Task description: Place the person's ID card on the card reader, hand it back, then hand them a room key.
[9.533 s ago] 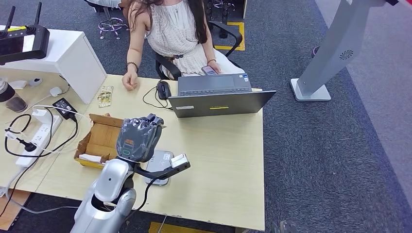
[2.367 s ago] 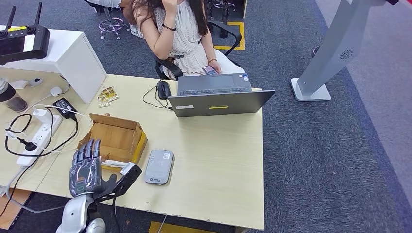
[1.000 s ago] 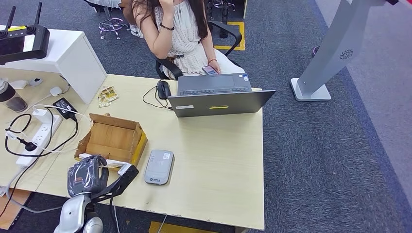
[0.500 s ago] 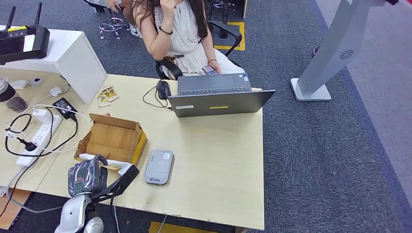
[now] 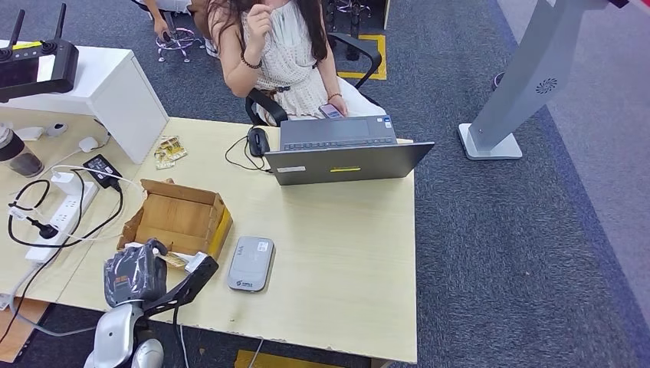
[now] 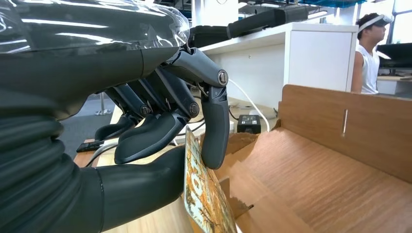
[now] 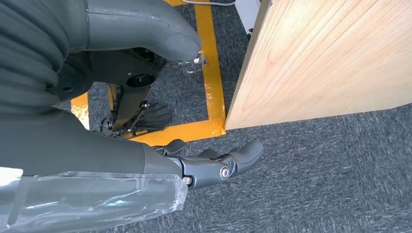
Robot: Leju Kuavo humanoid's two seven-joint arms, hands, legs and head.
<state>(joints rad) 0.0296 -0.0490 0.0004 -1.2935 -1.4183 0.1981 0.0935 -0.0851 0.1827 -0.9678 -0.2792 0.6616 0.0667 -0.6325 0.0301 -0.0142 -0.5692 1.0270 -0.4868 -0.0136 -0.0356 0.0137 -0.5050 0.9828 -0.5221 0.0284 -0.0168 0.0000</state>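
- We see the left hand (image 5: 134,274) at the near left corner of the desk (image 5: 345,253), against the near edge of the cardboard box (image 5: 178,218). In the left wrist view its thumb and one finger pinch a printed card (image 6: 204,194), which stands on edge at the open front of the box.
- We judge this card to be the room key, taken from the box. Its print is too blurred to read, so we cannot confirm this.
- The card reader (image 5: 251,263) lies just right of the hand with nothing on its top face. We see no ID card on the desk. We judge the read-and-return steps to be finished, but the frames do not prove it.
- The person (image 5: 287,54) sits at the far side of the desk behind the laptop (image 5: 345,153), one hand raised near the face and the other near a phone. Neither hand reaches toward the robot.
- What is left: we lift the card out of the box, carry it across the desk, and release it once the person takes it.
- The right hand (image 7: 214,162) hangs below the desk over the carpet, fingers loosely apart and holding nothing.
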